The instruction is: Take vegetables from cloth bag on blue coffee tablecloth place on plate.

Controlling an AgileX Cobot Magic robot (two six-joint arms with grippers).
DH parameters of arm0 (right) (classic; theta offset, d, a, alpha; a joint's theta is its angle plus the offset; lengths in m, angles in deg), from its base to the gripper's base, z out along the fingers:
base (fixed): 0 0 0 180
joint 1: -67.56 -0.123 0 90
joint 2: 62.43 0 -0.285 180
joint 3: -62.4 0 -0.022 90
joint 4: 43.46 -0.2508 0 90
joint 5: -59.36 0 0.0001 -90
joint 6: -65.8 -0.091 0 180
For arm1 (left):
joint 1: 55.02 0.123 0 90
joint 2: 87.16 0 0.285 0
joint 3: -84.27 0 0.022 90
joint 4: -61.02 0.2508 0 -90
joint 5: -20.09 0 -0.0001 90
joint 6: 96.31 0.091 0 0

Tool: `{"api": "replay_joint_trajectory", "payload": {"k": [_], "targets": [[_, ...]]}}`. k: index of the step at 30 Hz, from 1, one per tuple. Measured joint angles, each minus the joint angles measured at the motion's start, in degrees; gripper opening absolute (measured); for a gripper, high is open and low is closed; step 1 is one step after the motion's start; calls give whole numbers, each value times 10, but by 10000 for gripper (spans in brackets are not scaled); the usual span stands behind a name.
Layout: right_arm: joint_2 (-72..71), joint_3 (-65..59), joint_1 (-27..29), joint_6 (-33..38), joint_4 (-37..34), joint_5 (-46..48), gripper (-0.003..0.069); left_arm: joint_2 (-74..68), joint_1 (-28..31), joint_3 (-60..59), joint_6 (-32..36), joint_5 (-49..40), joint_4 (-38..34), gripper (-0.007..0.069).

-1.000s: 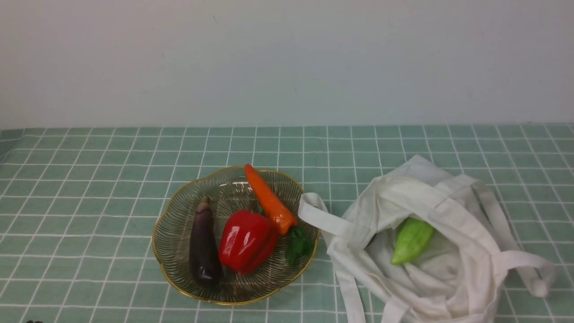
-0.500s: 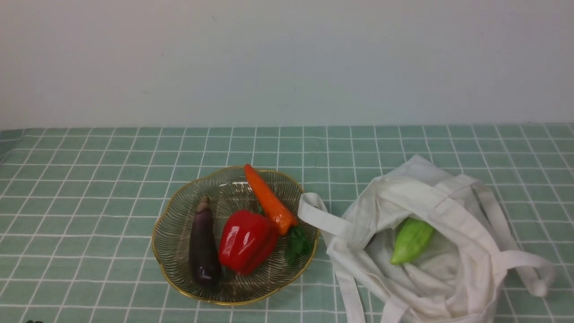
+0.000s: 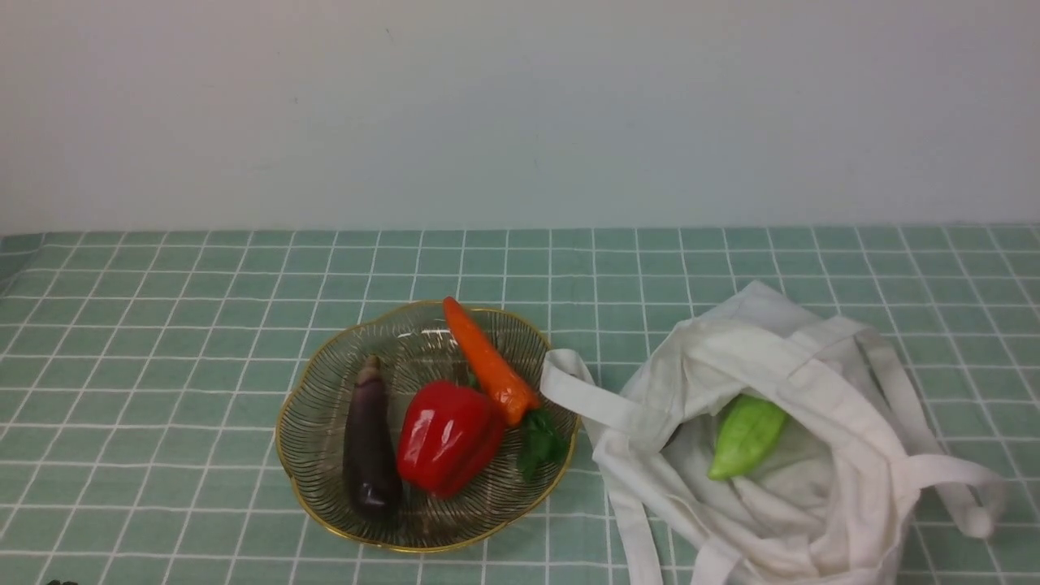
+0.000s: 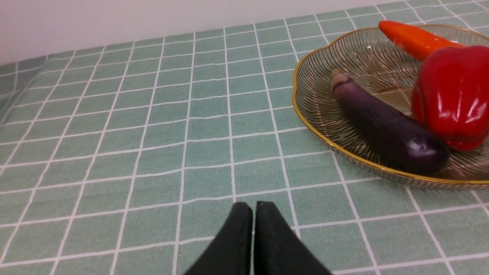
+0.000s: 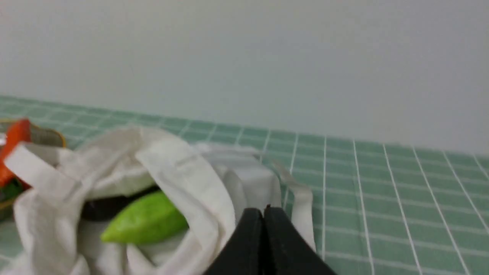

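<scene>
Right end effector (image 5: 263,212) closed, empty — near cloth bag (image 5: 179,168)

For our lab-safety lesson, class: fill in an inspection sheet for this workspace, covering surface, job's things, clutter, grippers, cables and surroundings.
Surface: checked tablecloth, lying flat.
Job's things: eggplant, pepper and carrot in plate; gourd inside bag.
Clutter: nothing seen.
Grippers: left gripper shut, empty, beside plate; right gripper shut, empty, by bag.
Cables: nothing seen.
Surroundings: plain wall behind.
</scene>
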Motion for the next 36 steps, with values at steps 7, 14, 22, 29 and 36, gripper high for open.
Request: {"api": "replay_joint_trajectory", "payload": {"k": [7, 14, 22, 29, 36], "targets": [[1, -5, 5, -5, 0, 3, -14, 0, 0, 0, 0, 0, 0, -8], [1, -5, 5, -37, 0, 3, -14, 0, 0, 0, 0, 0, 0, -8], [1, -5, 5, -41, 2, 3, -14, 0, 0, 0, 0, 0, 0, -8], [1, -5, 5, -41, 2, 3, -14, 0, 0, 0, 0, 0, 0, -8], [1, -5, 5, -41, 2, 3, -14, 0, 0, 0, 0, 0, 0, -8]]}}
